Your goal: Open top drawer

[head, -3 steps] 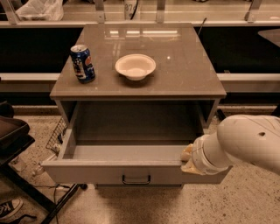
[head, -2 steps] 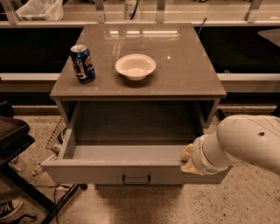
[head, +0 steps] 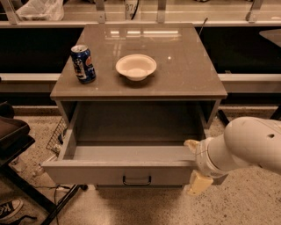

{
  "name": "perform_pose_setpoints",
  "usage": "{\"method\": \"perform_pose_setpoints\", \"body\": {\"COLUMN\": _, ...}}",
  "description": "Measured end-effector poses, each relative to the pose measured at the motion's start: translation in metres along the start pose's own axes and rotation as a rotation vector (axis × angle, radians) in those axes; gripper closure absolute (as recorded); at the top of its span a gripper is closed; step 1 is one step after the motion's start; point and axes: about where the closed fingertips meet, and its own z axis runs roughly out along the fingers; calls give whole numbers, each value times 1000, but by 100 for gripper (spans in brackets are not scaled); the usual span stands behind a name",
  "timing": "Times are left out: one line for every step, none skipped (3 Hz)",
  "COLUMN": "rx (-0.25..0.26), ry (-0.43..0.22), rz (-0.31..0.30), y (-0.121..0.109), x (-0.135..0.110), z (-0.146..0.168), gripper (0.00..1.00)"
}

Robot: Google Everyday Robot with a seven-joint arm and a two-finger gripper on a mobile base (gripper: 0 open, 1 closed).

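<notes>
Top drawer [head: 88,175] open as before, gripper [head: 196,165] now wide open at its right front corner; blue can [head: 83,63] lettering illegible.

We are seeing the gripper [head: 196,163] at lower right covering the right front corner of the top drawer [head: 96,175], its arm [head: 252,144] running off the right edge. The frame is cutting a bag [head: 40,9] at upper left and a shoe [head: 9,209] at lower left.

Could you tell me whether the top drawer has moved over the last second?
No. The top drawer sits equally far out from the cabinet top, with the hand at its right front corner.
</notes>
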Motion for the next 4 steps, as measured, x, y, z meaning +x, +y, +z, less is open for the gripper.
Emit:
{"method": "perform_pose_setpoints", "body": {"rx": 5, "ry": 10, "rz": -8, "y": -7, "x": 8, "z": -25, "gripper": 0}}
{"method": "perform_pose_setpoints", "body": {"rx": -7, "ry": 45, "rz": -31, "y": -22, "x": 15, "z": -60, "gripper": 0}}
{"method": "perform_pose_setpoints", "body": {"rx": -11, "ry": 28, "rz": -68, "y": -42, "x": 3, "z": -63, "gripper": 17}}
{"method": "perform_pose_setpoints", "body": {"rx": -22, "ry": -13, "rz": -83, "y": -46, "x": -5, "z": -37, "gripper": 40}}
